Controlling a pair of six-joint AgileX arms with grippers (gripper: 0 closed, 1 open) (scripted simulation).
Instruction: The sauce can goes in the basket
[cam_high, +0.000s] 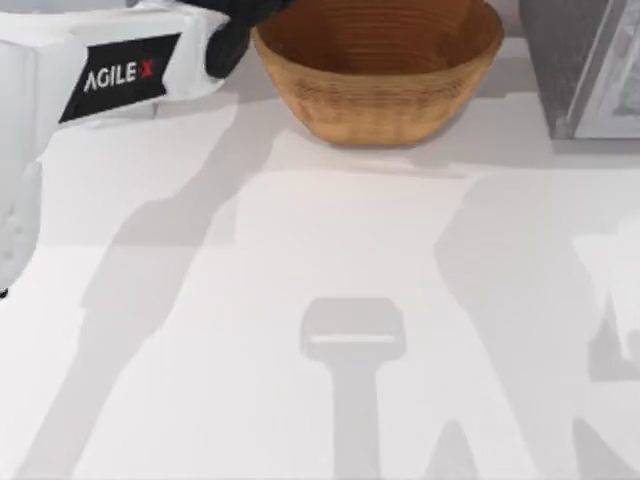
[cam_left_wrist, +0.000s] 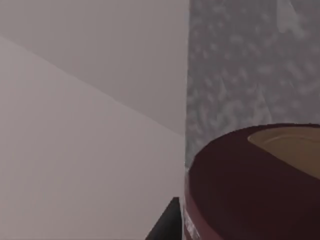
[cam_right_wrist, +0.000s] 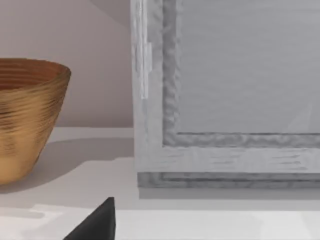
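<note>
The sauce can (cam_left_wrist: 250, 195), dark brown with a tan lid top, looms close in the left wrist view, and my left gripper (cam_left_wrist: 200, 227) is shut on it, one black finger (cam_left_wrist: 167, 226) showing beside it. From above, my left gripper (cam_high: 236, 35) hangs at the left rim of the basket (cam_high: 375, 70), a large tan wicker bowl at the table's back centre. The can itself is hidden in the top view. The basket (cam_right_wrist: 25, 115) also appears in the right wrist view, with a black corner of my right gripper (cam_right_wrist: 97, 224) low in front.
A grey speckled cabinet (cam_high: 580, 65) stands at the back right, right of the basket; it is also behind the can (cam_left_wrist: 250, 65) and close before the right wrist camera (cam_right_wrist: 225, 100). Arm shadows fall across the white table (cam_high: 300, 260).
</note>
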